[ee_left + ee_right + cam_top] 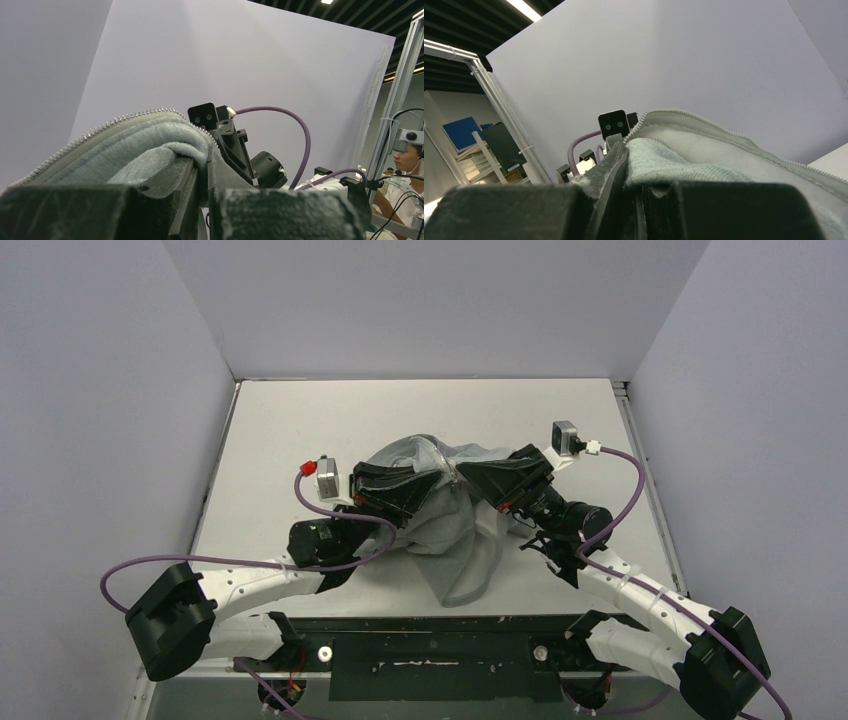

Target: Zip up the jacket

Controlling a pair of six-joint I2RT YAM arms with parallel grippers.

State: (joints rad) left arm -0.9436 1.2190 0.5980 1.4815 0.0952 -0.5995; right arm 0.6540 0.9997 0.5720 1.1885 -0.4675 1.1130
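Grey jacket [452, 532] heaped on table [300, 420]; left jaws, right jaws pinching its top

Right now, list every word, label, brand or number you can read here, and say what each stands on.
None can be read.
The jacket shows plain grey fabric, no print.
White marks on the black strip at the near edge are too blurred to read.
The blue boards show nothing legible.

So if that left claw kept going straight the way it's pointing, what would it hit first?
Most likely the right gripper, which faces the left gripper nearly tip to tip; both are shut on the jacket at its zipper edge. Only fabric seems to lie between them, though depth is unclear.
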